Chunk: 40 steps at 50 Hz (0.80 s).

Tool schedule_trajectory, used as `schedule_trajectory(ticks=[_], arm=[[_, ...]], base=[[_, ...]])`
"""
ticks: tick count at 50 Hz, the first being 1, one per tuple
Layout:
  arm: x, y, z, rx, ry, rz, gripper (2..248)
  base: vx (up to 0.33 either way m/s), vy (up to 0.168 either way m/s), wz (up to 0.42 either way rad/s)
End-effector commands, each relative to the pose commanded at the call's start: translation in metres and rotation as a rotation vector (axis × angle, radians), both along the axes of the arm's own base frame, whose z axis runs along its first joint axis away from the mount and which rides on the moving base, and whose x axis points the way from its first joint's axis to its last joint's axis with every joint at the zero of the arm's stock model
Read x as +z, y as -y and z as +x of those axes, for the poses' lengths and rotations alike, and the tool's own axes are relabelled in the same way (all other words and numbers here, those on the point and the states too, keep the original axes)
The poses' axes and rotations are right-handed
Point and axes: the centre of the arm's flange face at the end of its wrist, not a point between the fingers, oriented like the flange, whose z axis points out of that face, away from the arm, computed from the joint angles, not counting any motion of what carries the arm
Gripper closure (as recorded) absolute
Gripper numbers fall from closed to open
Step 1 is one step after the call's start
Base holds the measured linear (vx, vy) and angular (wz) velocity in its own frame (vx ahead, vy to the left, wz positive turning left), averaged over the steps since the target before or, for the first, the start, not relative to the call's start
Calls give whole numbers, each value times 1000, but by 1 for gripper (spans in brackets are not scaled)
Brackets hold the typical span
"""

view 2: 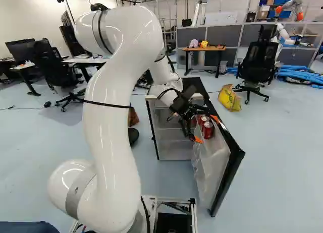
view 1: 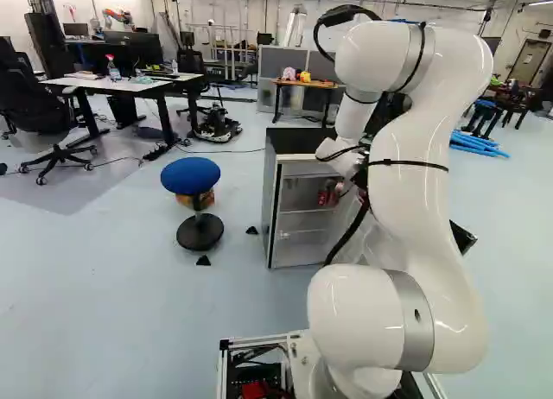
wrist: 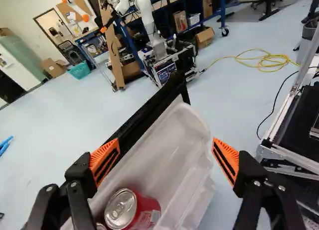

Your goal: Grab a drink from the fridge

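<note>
Evidently, right base view, left to right: fridge [view 2: 176, 138], open — pincer [view 2: 207, 129], released, fingers spread astride door rack [view 2: 212, 160] — red can [wrist: 142, 210] upright in rack, between fingers, nearer door-side one; door [view 2: 236, 153] outermost. Next move likely is withdrawing from can.

A roomy robotics lab is spreading over a smooth, pale blue floor [view 2: 282, 157]. Monitors [view 1: 130, 47] are sitting on desks [view 1: 130, 85], with wheeled black office chairs [view 1: 34, 105] standing close by. Grey partitions [view 2: 224, 36] are dividing the room. Another robot [wrist: 145, 13], a white arm, is standing near blue-framed shelving [wrist: 222, 13] and cardboard boxes [wrist: 205, 37]. A yellow cable [wrist: 269, 65] is lying in loose loops.
</note>
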Motion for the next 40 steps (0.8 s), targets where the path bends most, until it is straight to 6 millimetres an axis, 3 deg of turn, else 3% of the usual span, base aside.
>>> schedule_trajectory(ticks=[28,40], arm=[[6,71,29,-98,110,-10,3],[6,73,29,-98,118,-6,3]], base=[[0,0,0],[0,0,0]])
